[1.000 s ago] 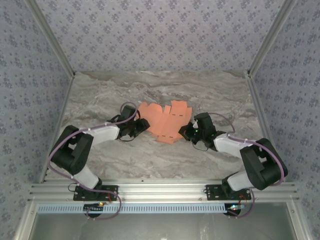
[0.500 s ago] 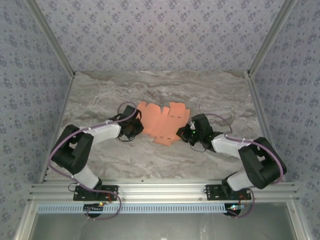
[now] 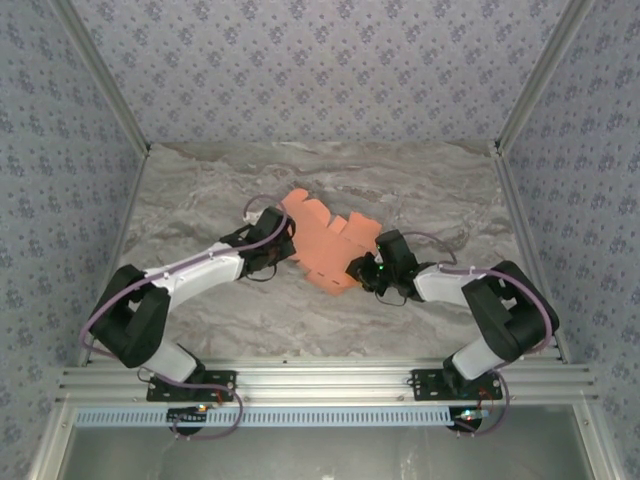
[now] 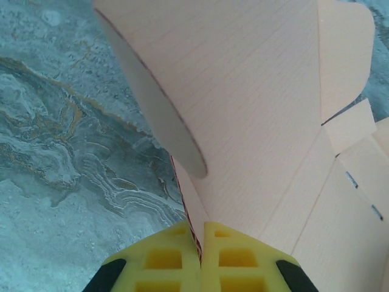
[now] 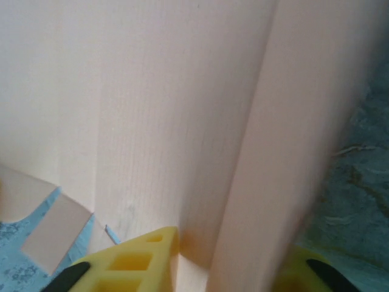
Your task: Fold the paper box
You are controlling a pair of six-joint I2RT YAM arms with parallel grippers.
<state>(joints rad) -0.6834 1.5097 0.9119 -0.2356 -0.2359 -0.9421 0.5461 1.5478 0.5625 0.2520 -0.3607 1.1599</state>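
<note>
Box [image 3: 322,243], a half-creased sheet, sits mid-tabletop [image 3: 420,190]. First folds seem under way. Left tool [image 4: 200,230] pinches its raised edge; right tool [image 5: 234,258] stands spread astride a panel. Next, probably, right must close and fold it over.

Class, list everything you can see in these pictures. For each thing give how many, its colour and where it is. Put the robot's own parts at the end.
paper box: one, salmon-orange, an unfolded notched sheet at the middle of the table, between the two grippers
table: one, grey-beige marbled, under everything
walls: three, pale with a small blue-grey pattern, behind and at both sides
frame rail: one, silver, along the near edge
arms: two, black and white, reaching in from the near corners
left gripper: one, yellow fingers, shut on the paper box's left side
right gripper: one, yellow fingers, apart with a fold of card between them
</note>
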